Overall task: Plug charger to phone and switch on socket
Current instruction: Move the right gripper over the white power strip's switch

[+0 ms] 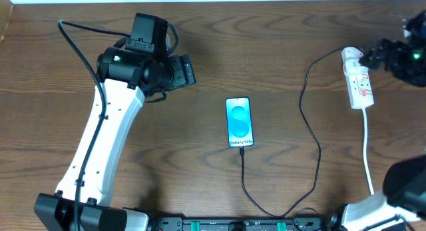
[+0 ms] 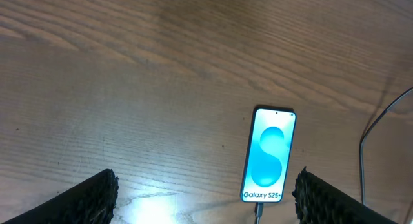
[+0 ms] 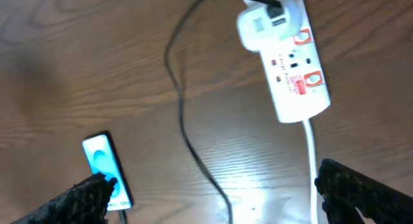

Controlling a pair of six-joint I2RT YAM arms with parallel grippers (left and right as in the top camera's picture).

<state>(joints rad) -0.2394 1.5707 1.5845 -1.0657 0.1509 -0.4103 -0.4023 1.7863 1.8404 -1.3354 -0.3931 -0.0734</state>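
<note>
The right gripper (image 3: 213,172) hangs wide open and empty near the socket (image 1: 359,81) at the far right of the table (image 1: 200,31). The left gripper (image 2: 206,179), also spread and empty, overlooks the phone (image 1: 239,122) mid-table. The charger (image 1: 313,144) looks seated at both ends. I'd press one fingertip (image 3: 348,188) squarely on the red switch (image 3: 301,38) by the adapter (image 3: 258,24). It's probably that one, though it's blurred.

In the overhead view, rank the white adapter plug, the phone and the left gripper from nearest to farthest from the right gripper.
1. white adapter plug: right beside the right gripper, on the power strip's far end.
2. phone: mid-table, to the left.
3. left gripper: farthest, on the table's left side.
</note>
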